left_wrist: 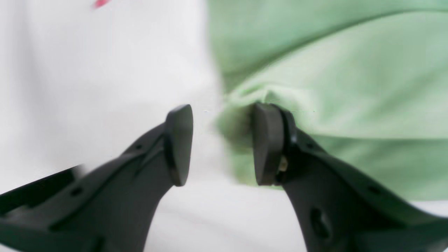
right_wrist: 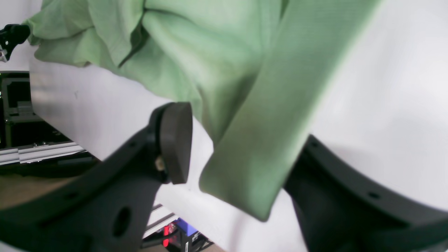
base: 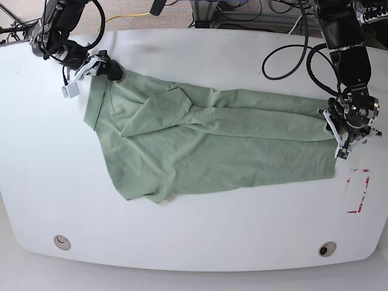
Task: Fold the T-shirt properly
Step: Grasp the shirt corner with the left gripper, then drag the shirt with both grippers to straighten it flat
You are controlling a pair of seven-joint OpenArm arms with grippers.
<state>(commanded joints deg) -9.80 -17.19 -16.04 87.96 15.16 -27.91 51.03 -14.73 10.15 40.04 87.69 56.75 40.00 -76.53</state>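
Two pincers at opposite ends of T-shirt (base: 212,142), spread lengthwise across desk (base: 194,242). Right pincer (base: 112,70), far-left corner: apart, cloth strip between pads. Left pincer (base: 345,130), right edge: apart, hem touching one pad.

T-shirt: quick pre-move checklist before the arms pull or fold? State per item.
1. Left gripper at the hem edge: ok, but open with the cloth's edge between the pads, against one of them.
2. Right gripper hold: not ok, jaws apart, a strip of cloth only hangs between them.
3. T-shirt flat: not ok, bunched folds across the upper half.
4. Shirt fully on the table: ok.
5. Red-marked label clear of the cloth: ok.
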